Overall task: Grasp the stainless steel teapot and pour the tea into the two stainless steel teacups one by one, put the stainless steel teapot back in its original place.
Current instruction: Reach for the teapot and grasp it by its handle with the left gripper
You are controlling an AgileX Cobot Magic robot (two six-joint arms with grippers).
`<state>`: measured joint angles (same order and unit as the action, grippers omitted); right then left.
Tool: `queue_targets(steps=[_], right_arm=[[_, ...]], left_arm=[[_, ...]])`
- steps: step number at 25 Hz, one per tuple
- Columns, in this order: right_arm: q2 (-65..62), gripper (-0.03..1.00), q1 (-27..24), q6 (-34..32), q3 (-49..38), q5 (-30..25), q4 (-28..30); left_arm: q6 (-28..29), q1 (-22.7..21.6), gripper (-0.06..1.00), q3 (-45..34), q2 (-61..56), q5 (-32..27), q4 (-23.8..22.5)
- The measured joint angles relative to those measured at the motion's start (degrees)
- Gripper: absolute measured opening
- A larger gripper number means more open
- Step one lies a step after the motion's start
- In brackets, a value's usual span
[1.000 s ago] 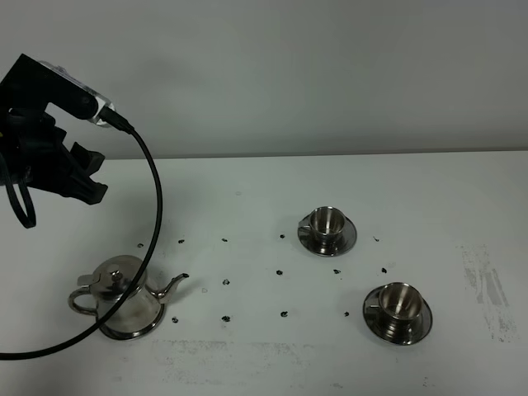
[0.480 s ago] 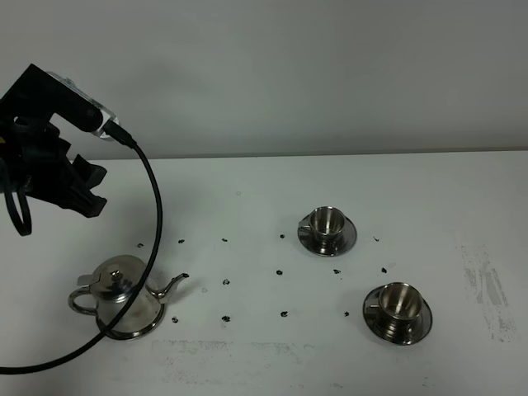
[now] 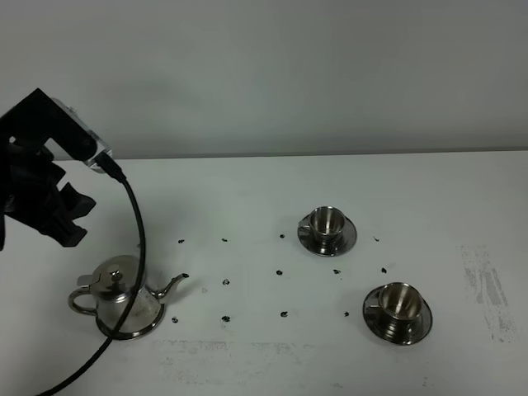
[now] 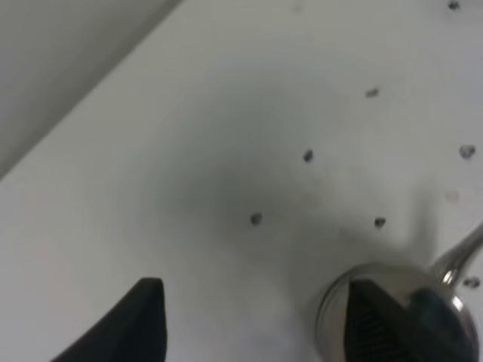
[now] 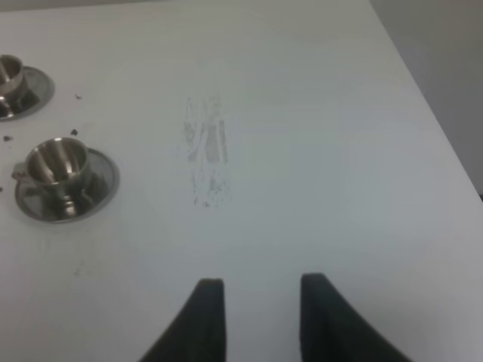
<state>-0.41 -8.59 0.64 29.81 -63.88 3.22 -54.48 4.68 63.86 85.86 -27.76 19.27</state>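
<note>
Exterior high shows the table, with your left gripper wide open above and behind the stainless steel teapot at front left. Your right gripper, narrowly parted, is farther away. The handle points left and the spout toward the far teacup and near teacup.

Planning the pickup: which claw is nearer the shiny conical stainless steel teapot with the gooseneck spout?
Left. The left claw hangs open above the teapot, not touching it. The right claw is across the table, beyond the two small steel teacups.
</note>
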Motion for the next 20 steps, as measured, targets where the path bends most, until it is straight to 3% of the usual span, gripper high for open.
queue_targets(steps=[3, 13, 16, 20], right_arm=[[0.0, 0.23, 0.0, 0.0, 0.0, 0.0, 0.0], [0.0, 0.23, 0.0, 0.0, 0.0, 0.0, 0.0], [0.0, 0.23, 0.0, 0.0, 0.0, 0.0, 0.0], [0.0, 0.23, 0.0, 0.0, 0.0, 0.0, 0.0]], left_arm=[[-2.7, -0.9, 0.53, -2.6, -2.6, 0.6, -0.1], [-21.4, -1.9, 0.53, -6.3, -4.1, -2.8, -3.8], [-24.7, -1.9, 0.53, -6.2, -2.9, -5.9, -3.9], [-25.9, -1.9, 0.52, -2.7, 1.3, -15.1, -4.2]])
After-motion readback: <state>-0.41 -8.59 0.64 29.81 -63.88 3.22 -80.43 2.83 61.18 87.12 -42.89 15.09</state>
